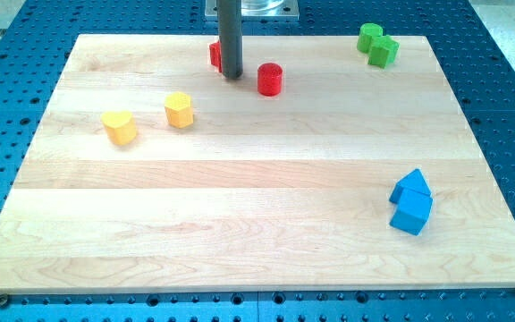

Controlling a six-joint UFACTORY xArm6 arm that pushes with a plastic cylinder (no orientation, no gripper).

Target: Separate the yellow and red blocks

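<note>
On the wooden board (240, 206), going from the view's left, a yellow heart-shaped block (119, 127) lies near a yellow hexagonal block (179, 109), the two apart but close. Further right, near the view's top, a red block (214, 55) of unclear shape is half hidden behind the dark rod; the tip (232, 77) sits just beside it, on its right, and whether they touch cannot be told. A red cylinder (270, 79) stands a little to the tip's right, apart from it. So the tip is between the two red blocks. The arm carries no gripper, so there are no jaws to be open or closed.

At the top right two green blocks (378, 44) touch each other, and at the lower right two blue blocks (411, 203) touch as well.

Risks, as a judgement: a push on the hidden red block toward the view's left and bottom would drive it at the yellow hexagon, closing the gap instead of widening it. A glancing contact could spin a block off the tip's line, and a push upward could send either red block over the board's near top edge.

No brand, label or writing is readable.
</note>
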